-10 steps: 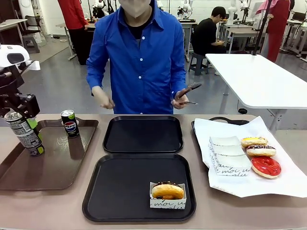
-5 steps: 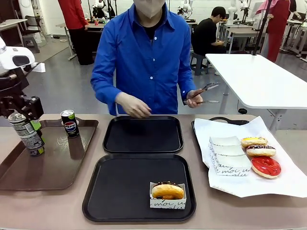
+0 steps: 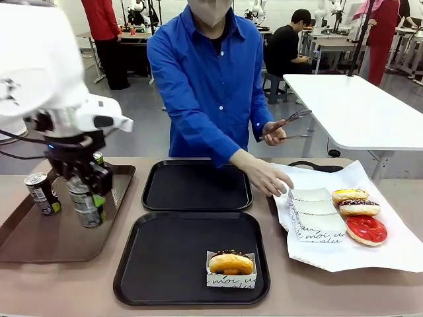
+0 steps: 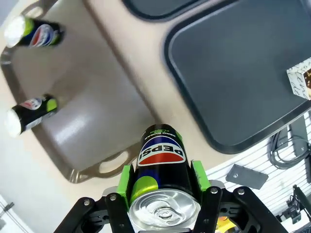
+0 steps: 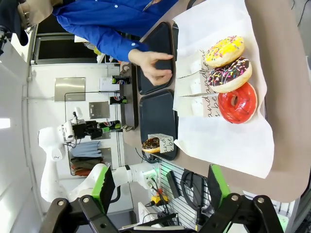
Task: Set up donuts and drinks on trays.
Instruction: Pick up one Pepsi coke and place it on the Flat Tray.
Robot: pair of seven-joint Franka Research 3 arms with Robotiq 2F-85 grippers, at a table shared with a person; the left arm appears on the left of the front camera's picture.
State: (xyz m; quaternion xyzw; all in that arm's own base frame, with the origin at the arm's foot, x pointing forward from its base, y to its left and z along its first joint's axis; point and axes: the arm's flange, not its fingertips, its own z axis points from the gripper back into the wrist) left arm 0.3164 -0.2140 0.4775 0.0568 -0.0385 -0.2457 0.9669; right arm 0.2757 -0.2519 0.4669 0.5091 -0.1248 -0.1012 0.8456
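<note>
My left gripper is shut on a dark Pepsi can, held over the right part of the brown tray. In the left wrist view the green pads clamp that can. Two more cans stand on the brown tray. Two black trays lie one behind the other, the far one bare. The near one carries a chocolate-topped donut in a paper sleeve. My right gripper is open, high above the table's right end.
White paper at the right holds a stack of sleeves and three bare donuts. The person's hand reaches onto the sleeves. Their other hand holds tongs.
My left arm has swung right with the can, from the brown tray's left edge towards its right side. The person's hand moved from the far black tray over to the sleeves.
</note>
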